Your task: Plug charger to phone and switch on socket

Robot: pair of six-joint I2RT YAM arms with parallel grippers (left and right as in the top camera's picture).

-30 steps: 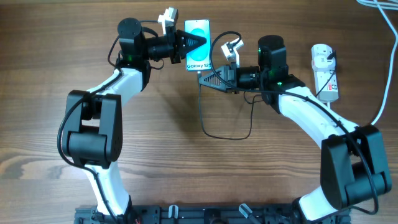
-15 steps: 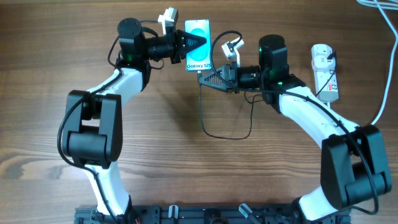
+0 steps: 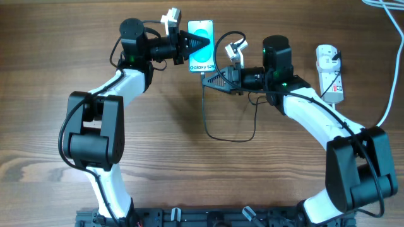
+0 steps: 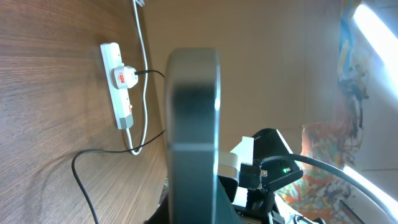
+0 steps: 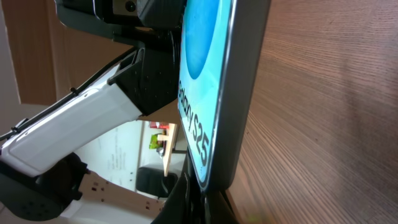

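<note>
So the phone (image 3: 201, 45) is held in the air above the far middle of the wooden surface (image 3: 189, 176), screen up, with "Galaxy S25" readable on it. The left hand (image 3: 194, 44) comes in from the phone's left and is pinching that side. In the left wrist view the phone fills the middle edge-on (pretty blurry that close). The right hand (image 3: 207, 79) sits right at the phone's bottom end, fingers pressed together on the end of the black charger cable (image 3: 230, 139). The connector itself is hidden, so I can't tell whether it's in the port. From there the cable drops toward the near side, loops, and runs back up under the right arm. The white socket strip (image 3: 329, 74) lies well off to the right of the phone, with a plug (image 3: 328, 58) in it and a black lead coming off that plug. Can't tell whether its switch is on.
</note>
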